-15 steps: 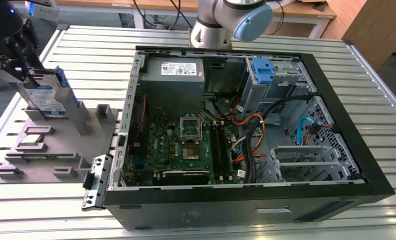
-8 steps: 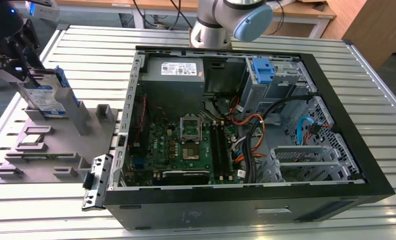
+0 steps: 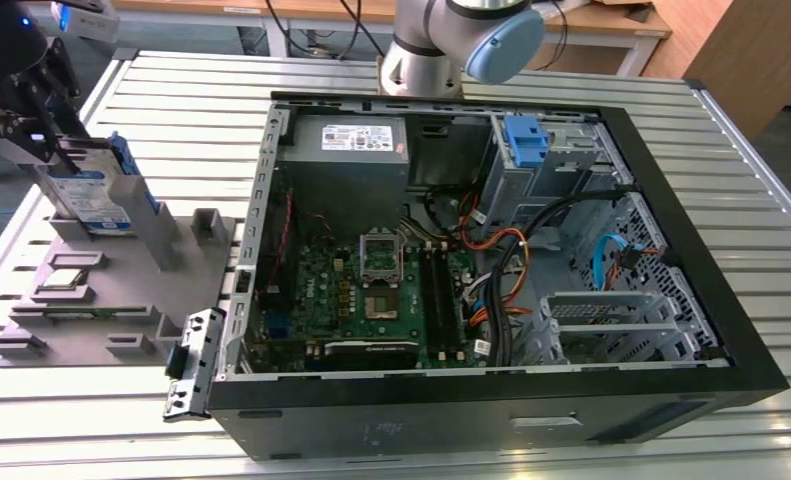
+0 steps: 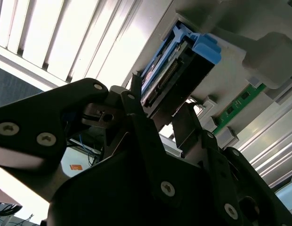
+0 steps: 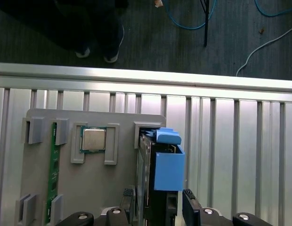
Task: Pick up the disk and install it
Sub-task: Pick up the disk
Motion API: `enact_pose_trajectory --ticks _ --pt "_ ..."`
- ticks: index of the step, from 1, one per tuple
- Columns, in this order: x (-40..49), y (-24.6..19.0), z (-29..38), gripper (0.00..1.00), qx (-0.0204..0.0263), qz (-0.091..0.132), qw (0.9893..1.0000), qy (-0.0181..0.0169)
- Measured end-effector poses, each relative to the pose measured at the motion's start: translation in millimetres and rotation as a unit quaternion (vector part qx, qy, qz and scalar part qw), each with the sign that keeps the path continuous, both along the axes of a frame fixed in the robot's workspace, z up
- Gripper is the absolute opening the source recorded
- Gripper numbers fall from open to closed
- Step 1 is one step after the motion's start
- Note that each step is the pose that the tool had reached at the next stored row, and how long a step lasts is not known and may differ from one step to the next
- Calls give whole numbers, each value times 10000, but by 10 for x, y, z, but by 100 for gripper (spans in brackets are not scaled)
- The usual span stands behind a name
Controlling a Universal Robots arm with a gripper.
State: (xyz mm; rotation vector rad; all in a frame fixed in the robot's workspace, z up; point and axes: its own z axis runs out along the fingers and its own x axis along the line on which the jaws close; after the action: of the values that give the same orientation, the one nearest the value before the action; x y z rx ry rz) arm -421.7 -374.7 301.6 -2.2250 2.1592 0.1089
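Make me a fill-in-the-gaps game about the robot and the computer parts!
1. The bracket around the disk is coloured ___.
2. The gripper is at the ___, which stands upright in a grey holder.
3. That holder sits on the exterior view's ___ of the open computer case.
4. Inside the case, the motherboard is coloured ___.
Missing words: blue; disk; left; green.

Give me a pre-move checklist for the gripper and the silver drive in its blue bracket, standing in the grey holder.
1. Silver rectangular metal disk in its blue plastic bracket upright in the grey plastic holder: ok.
2. Black gripper lined up astride the disk: ok.
3. Grip closed on the disk: not yet.
4. Open black computer case uncovered: ok.
5. Its drive bay free: cannot tell.
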Motion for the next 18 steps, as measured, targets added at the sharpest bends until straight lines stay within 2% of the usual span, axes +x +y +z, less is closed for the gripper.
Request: enact_pose_trajectory --ticks 18 --pt "0 0 11 53 0 0 10000 0"
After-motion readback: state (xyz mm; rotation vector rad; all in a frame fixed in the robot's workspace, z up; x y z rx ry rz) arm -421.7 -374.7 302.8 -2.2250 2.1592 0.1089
